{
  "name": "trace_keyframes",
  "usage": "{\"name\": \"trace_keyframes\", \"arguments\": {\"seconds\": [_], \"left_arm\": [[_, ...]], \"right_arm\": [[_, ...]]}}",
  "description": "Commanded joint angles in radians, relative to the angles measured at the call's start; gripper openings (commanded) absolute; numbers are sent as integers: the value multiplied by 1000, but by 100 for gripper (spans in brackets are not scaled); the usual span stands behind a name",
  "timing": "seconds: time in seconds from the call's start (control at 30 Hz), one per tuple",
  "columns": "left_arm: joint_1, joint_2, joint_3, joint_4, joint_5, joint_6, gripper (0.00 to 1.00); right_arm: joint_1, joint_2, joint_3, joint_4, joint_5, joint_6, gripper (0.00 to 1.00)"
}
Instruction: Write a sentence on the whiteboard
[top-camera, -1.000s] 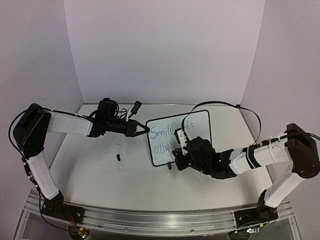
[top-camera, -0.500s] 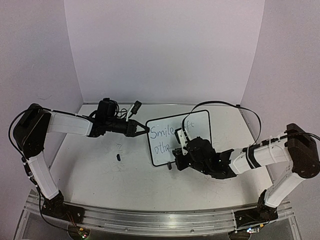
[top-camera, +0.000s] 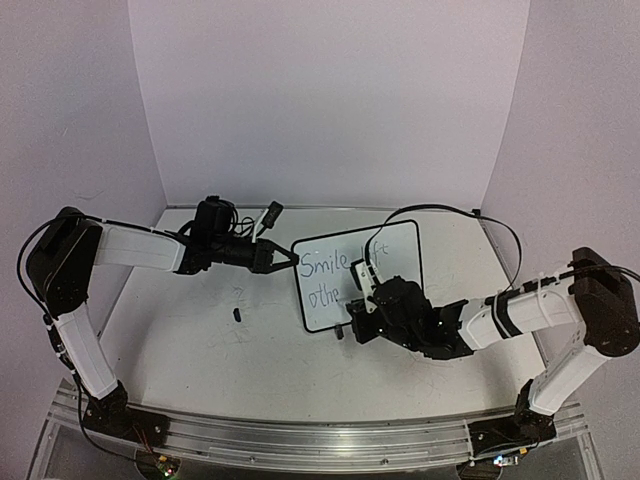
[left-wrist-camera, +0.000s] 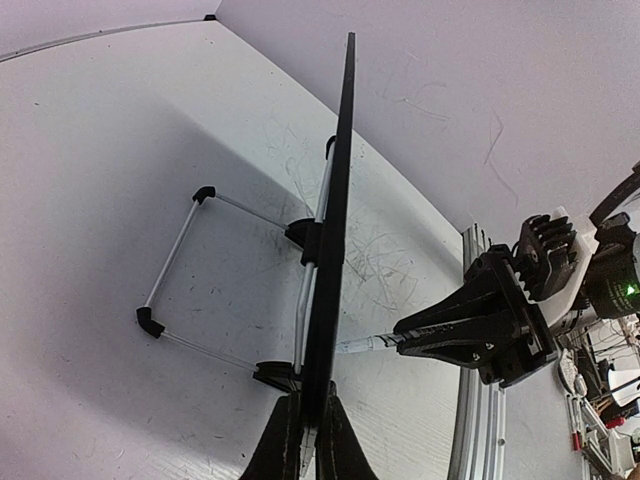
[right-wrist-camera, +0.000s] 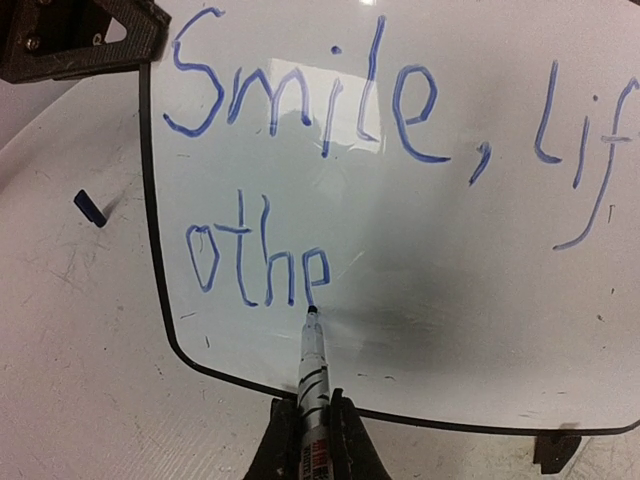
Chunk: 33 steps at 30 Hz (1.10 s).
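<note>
Right wrist view: centred, one glossy white rectangular black-framed whiteboard (right-wrist-camera: 450, 300), handwritten sentence (right-wrist-camera: 326, 115) in two blue lines. At 6 o'clock, right gripper (right-wrist-camera: 312, 415) pinching one slim marker (right-wrist-camera: 312, 370), tip touching board; at 11 o'clock, left gripper (right-wrist-camera: 130, 40) clamping frame.

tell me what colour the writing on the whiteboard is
The writing is blue marker ink, clearest in the right wrist view.

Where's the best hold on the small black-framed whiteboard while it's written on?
The small glossy black-framed whiteboard stands propped on a thin wire stand, so pinch its side edge nearest the left arm, edge-on, one finger per face, as the left gripper does. That leaves the face free for the grey marker.
</note>
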Motion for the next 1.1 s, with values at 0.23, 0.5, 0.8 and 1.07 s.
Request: {"name": "trace_keyframes", "arguments": {"seconds": [0.23,0.5,0.8,1.07], "left_arm": [[4,-32,35,0,24,0,0],[4,-30,37,-2,23,0,0],[4,-30,36,-2,23,1,0],[4,-33,36,-2,25,1,0]], "right_arm": [[-6,-60,-13,-31,125,-20,0],[-8,-159,-64,89,-13,-156,0],[-14,-79,5,73,36,-149,0],[-15,-46,27,78,51,-148,0]]}}
